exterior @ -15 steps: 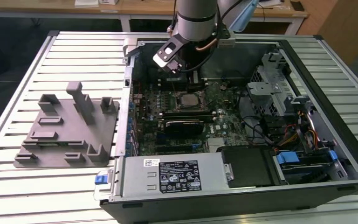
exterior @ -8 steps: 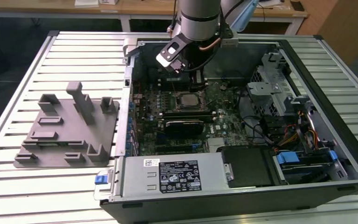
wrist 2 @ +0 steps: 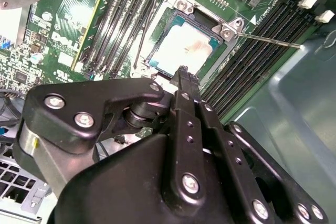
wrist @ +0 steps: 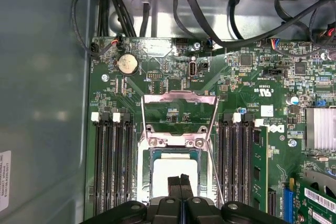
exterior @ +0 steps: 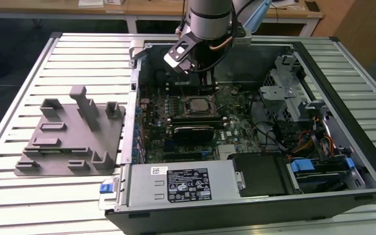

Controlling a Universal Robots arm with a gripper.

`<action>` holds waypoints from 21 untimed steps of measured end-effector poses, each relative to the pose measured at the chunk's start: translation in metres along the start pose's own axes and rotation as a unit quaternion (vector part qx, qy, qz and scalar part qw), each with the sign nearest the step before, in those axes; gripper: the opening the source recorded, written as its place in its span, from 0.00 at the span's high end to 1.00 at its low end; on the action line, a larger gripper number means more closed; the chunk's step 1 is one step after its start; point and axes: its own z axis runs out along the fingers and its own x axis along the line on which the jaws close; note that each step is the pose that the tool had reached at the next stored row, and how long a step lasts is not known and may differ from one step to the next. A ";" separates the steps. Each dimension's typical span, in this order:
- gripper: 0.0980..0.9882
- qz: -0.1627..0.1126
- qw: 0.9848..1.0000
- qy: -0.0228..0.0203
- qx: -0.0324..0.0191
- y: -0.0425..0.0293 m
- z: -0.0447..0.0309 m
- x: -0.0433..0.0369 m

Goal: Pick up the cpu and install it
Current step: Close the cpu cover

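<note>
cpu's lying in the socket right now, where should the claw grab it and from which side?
Likely by two opposite edges, from straight above. The cpu lies flat in the socket with the load plate swung open, so its top is free, while the socket's metal frame walls it in against a sideways approach. The claw hangs over it, shut.
</note>
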 end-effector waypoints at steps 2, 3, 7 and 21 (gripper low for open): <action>0.99 0.000 1.000 0.000 0.000 0.0000 0.0000 0.0000; 0.99 0.000 1.000 0.000 0.000 0.0000 -0.0003 0.0000; 0.99 0.000 1.000 0.000 0.000 0.0001 -0.0020 0.0000; 0.99 0.000 1.000 0.000 0.000 0.0007 -0.0138 0.0000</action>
